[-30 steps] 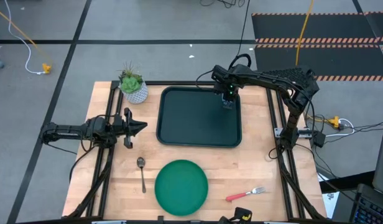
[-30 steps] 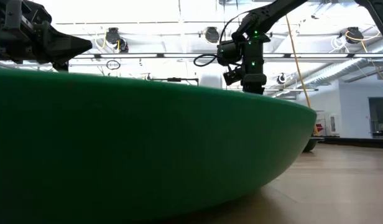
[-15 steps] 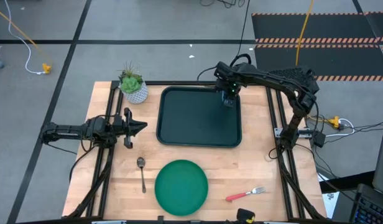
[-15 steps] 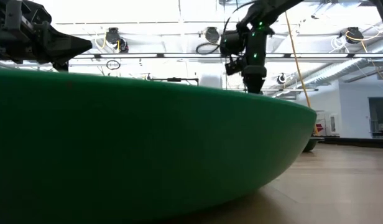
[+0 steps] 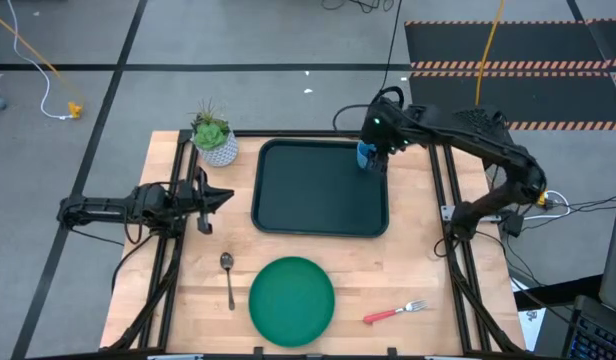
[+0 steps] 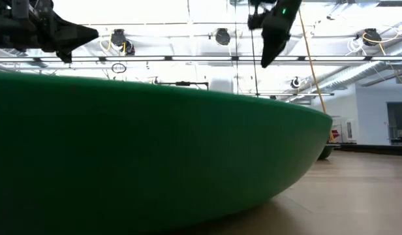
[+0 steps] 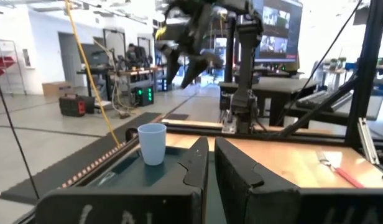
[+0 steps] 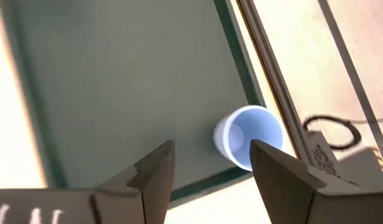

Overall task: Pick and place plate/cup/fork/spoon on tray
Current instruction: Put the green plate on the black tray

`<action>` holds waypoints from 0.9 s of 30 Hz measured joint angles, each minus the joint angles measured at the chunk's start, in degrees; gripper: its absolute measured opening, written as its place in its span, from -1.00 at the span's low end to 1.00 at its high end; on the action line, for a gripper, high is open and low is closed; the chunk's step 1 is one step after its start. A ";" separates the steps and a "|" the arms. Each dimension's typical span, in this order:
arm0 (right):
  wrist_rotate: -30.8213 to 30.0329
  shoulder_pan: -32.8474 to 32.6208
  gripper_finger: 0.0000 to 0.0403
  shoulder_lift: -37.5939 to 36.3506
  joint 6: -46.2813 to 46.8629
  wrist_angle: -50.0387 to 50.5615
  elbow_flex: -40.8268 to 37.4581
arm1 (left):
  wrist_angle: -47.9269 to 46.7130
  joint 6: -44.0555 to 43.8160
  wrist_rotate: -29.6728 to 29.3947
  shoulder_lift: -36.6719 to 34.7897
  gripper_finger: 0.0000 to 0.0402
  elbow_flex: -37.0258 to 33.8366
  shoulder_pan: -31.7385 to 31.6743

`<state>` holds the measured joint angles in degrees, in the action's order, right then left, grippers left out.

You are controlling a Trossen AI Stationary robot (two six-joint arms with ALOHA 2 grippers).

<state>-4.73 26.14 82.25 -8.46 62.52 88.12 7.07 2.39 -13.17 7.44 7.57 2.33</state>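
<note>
Since 1 s ago, high view: right gripper (image 5: 380,138) has lifted off the cup (image 5: 366,155), which now stands upright alone in the far right corner of the tray (image 5: 288,210); plate (image 5: 291,299), spoon (image 5: 229,275), fork (image 5: 396,311) still on the table, so cup step looks done. Low view: right gripper (image 6: 269,39) hangs high, fingers apart, empty. L wrist: left gripper (image 7: 210,163) fingers nearly together, empty, waiting; R wrist: cup (image 8: 249,137) pale blue, open mouth up, intact.

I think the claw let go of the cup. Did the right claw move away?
Yes. The right gripper has risen off the cup, which stands in the tray's far right corner; its fingers are open.
</note>
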 joint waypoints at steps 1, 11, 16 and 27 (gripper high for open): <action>0.00 -1.20 0.00 -1.00 1.12 -0.02 0.00 | -0.07 -0.24 -0.01 1.49 -0.85 0.92 0.00; -6.77 -17.47 0.00 -7.84 9.77 -1.92 -0.88 | 0.11 1.81 0.22 20.10 -0.85 12.24 3.97; -10.46 -25.27 0.00 -11.35 13.80 -9.25 -7.85 | -0.08 3.11 0.09 28.67 -0.85 16.83 7.55; -16.39 -36.81 0.00 -14.22 20.72 -24.95 -26.86 | -11.44 0.44 0.07 46.33 -0.81 28.34 20.59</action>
<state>-21.12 -10.67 68.03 12.27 37.57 61.25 -4.37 2.83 -13.10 53.77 35.91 22.92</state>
